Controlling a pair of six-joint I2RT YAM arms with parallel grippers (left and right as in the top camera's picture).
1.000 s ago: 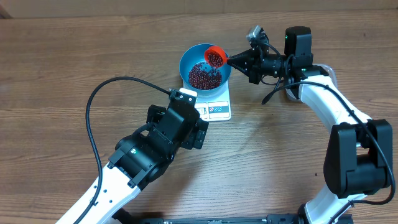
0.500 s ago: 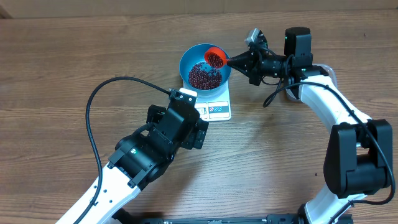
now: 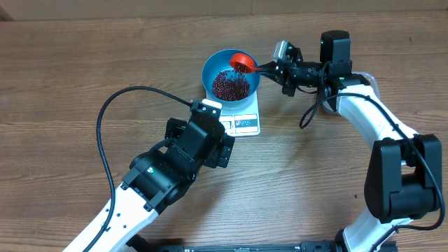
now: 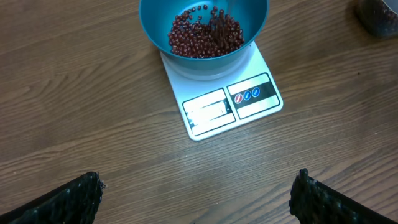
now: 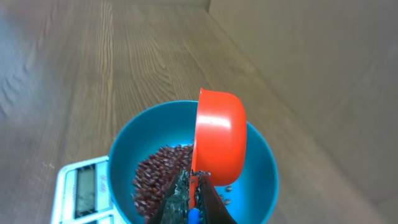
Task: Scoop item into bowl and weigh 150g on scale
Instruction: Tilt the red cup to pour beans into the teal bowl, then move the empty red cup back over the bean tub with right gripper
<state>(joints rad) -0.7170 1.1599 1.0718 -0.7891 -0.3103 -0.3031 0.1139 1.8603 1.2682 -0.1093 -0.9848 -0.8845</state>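
The blue bowl (image 3: 207,70) stands on the white scale (image 3: 242,123), with a heap of red-brown beans (image 3: 229,85) inside. My right gripper (image 3: 269,68) is shut on the handle of a red scoop (image 3: 243,61), which is tipped on its side over the bowl's far rim. In the right wrist view the scoop (image 5: 219,134) hangs above the bowl (image 5: 264,165) and beans (image 5: 158,174), its handle pinched in the gripper (image 5: 194,178). My left gripper (image 4: 198,180) is open over bare wood, short of the scale (image 4: 224,106) and bowl (image 4: 155,25).
The left arm's black cable (image 3: 105,133) loops over the table to the left of the scale. A cable (image 3: 311,105) hangs from the right arm beside it. A dark object (image 4: 379,12) shows at the top right corner of the left wrist view.
The right wrist has rolled, turning the scoop from cup-up with beans in it onto its side over the bowl. Beans are falling in. The left arm has not moved.
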